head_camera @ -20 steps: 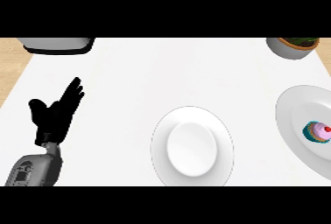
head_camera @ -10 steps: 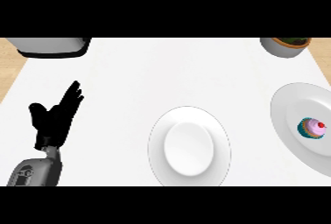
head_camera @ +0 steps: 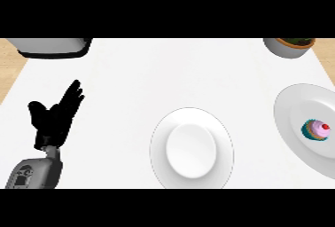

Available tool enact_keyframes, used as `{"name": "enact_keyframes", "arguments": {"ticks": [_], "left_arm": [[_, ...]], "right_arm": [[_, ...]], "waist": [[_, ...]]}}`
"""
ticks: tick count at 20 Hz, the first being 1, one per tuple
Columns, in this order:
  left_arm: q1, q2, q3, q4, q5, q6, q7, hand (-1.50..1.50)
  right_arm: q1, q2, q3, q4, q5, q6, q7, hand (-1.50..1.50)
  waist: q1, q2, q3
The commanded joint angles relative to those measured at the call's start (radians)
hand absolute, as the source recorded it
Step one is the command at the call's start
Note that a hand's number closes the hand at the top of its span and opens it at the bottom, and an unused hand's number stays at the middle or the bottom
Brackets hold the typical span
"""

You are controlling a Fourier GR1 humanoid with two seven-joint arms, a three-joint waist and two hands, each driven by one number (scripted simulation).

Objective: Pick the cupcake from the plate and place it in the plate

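A cupcake (head_camera: pixel 317 130) with pink frosting, a red cherry and a teal wrapper stands on a white plate (head_camera: pixel 297 106) at the right edge of the head view. A second white plate (head_camera: pixel 192 148) with nothing on it lies at the lower middle of the counter. My left hand (head_camera: pixel 55 116) rests open at the left, fingers straight and pointing up, well apart from both plates. My right hand does not show.
A grey appliance (head_camera: pixel 52 46) sits at the back left corner. At the back right stands a grey pot (head_camera: pixel 290 45) with something green in it. Wooden floor shows past the counter's left edge (head_camera: pixel 9 84).
The whole view has slid a little to the left, so the cupcake's plate shows more fully. The left hand holds the same pose.
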Motion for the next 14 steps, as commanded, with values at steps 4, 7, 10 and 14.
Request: {"name": "enact_keyframes", "arguments": {"ticks": [4,7,10,14], "left_arm": [[-0.001,-0.01,-0.013,-0.01,-0.01,0.006,0.01,0.0],[-0.013,-0.001,0.007,-0.009,0.009,-0.004,0.008,0.0],[0.005,-0.005,-0.013,-0.028,-0.013,0.003,0.01,0.0],[-0.034,0.006,0.009,0.006,0.021,-0.03,0.001,0.0]], "right_arm": [[0.005,-0.072,-0.018,0.059,-0.094,0.289,-0.129,-1.5],[0.032,-0.09,-0.016,0.062,-0.115,0.3,-0.152,-1.5],[0.039,-0.122,-0.013,0.082,-0.118,0.288,-0.156,-1.5],[0.029,-0.116,-0.005,0.091,-0.134,0.257,-0.151,-1.5]], "waist": [[0.016,0.007,0.004],[0.012,0.007,0.005],[0.022,0.007,0.006],[0.026,0.015,0.008]]}}
